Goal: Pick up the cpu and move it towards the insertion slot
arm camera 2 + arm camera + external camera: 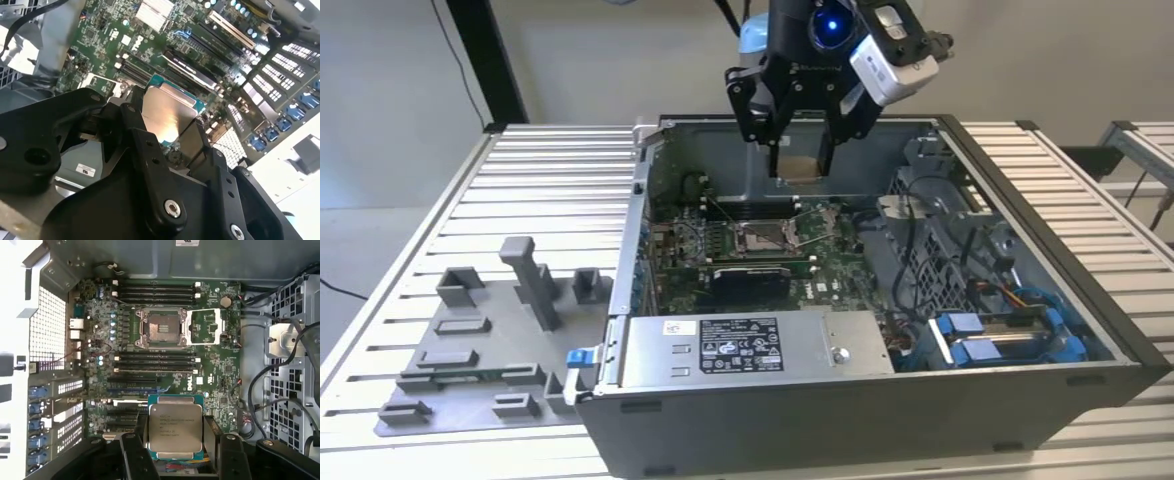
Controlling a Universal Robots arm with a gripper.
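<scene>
End effector (801,150) clamped on the cpu (175,432), lifted above the open computer case (1107,330); insertion slot (161,328) lies below on the motherboard (215,375), frame open.

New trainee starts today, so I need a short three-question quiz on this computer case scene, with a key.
1. True or false: the pincer holds the chip.
2. The socket on the green board is: A) empty with its frame open, B) filled.
3. Fill in: in the exterior view the pincer hangs ___ the open case.

Key: 1 true; 2 A; 3 above.
</scene>
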